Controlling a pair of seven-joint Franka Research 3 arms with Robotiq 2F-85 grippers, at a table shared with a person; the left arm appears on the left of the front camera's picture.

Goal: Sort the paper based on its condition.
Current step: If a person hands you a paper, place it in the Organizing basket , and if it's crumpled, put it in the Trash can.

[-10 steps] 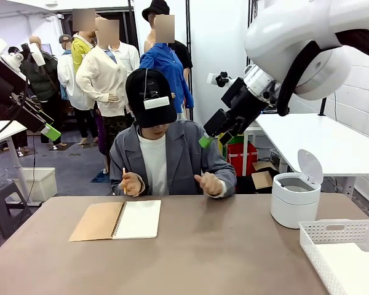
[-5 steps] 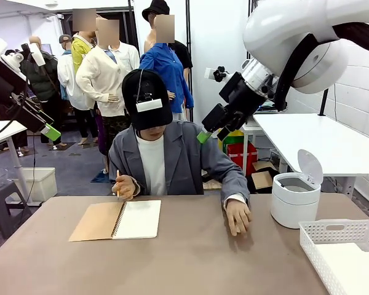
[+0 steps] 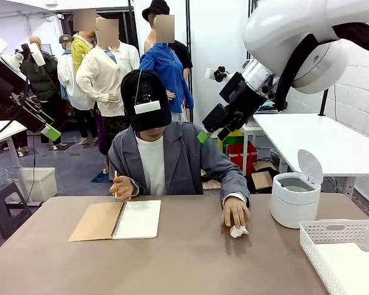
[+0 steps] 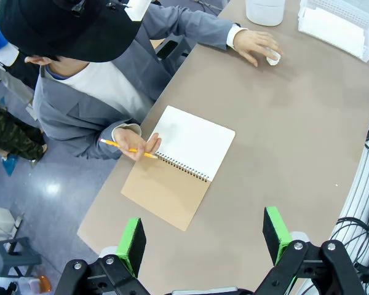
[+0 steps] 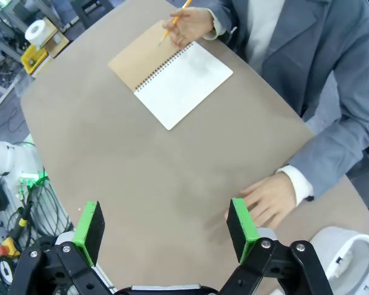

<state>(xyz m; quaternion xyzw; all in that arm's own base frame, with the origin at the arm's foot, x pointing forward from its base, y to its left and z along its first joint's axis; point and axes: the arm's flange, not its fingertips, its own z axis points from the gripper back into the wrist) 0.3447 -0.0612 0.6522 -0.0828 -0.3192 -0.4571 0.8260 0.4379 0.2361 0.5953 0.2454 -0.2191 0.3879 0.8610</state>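
Note:
A small wrinkly white paper wad (image 3: 238,232) (image 4: 273,58) lies on the brown table (image 3: 197,258), right at the fingertips of the person's hand (image 3: 236,214) (image 5: 267,200). Smooth white sheets (image 3: 350,261) lie in the white basket (image 3: 339,232) at the right. Both my grippers hang high above the table, holding nothing. My left gripper (image 3: 48,130) (image 4: 204,239) is open at the upper left. My right gripper (image 3: 210,134) (image 5: 166,227) is open over the person's shoulder.
An open spiral notebook (image 3: 120,220) (image 4: 178,166) (image 5: 172,74) with a brown cover lies at the table's left, and the person's other hand (image 3: 124,185) holds a pencil at it. A white lidded bin (image 3: 293,200), lid up, stands beside the basket.
The person lowered one hand to the table, and the wad now shows at its fingertips. My right gripper shifted slightly up and left a second ago, then held still.

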